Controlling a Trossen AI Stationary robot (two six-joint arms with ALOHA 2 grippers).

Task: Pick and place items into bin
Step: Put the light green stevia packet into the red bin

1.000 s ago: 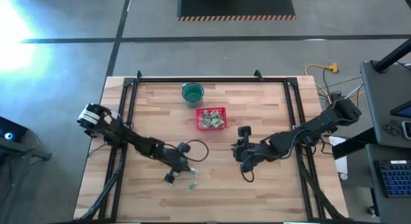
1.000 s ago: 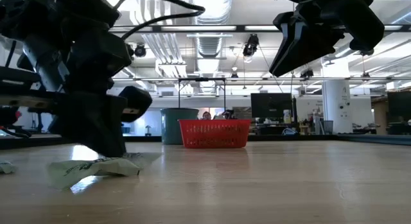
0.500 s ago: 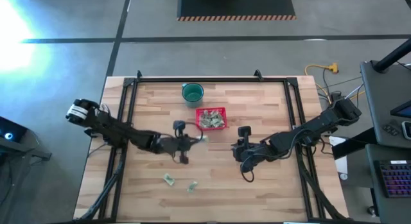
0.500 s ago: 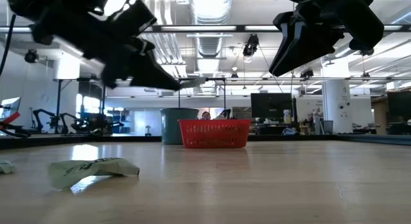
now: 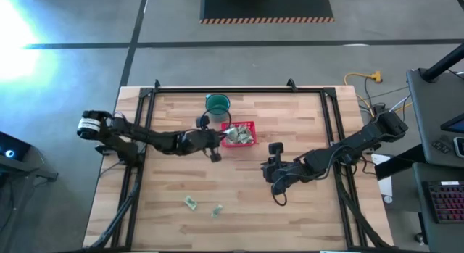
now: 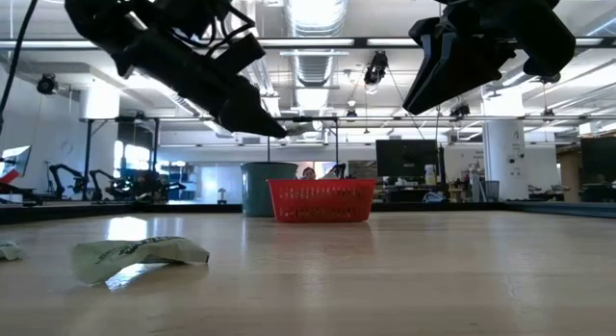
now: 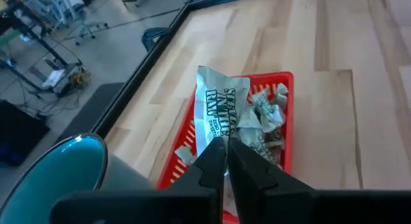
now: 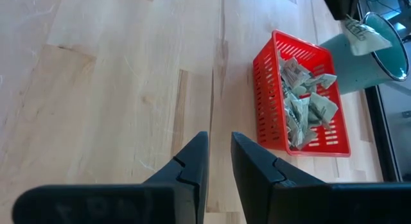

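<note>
We look down on a wooden table (image 5: pixel 239 202) with two dark robot arms. The left gripper (image 7: pixel 225 161) hangs in the air at the edge of a small red basket (image 5: pixel 251 127), on the side nearest a round green cup (image 5: pixel 217 104). Its jaws are clamped together on one pale green-and-white wrapped piece (image 7: pixel 220 112), which sticks up from the fingertips over the basket's rim. Inside the basket we see a heap of similar crinkled pieces (image 8: pixel 308 106).

Two more pieces lie on the bare wood toward the near edge of the table, well apart from the basket: one (image 5: pixel 191 202) and another (image 5: pixel 217 209) near it. In the table-level view, one of them (image 6: pixel 140 254) lies crumpled in the foreground.

The right gripper (image 8: pixel 215 160) waits above the table, to the basket's right and nearer the front edge, with its jaws slightly apart and holding nothing.
</note>
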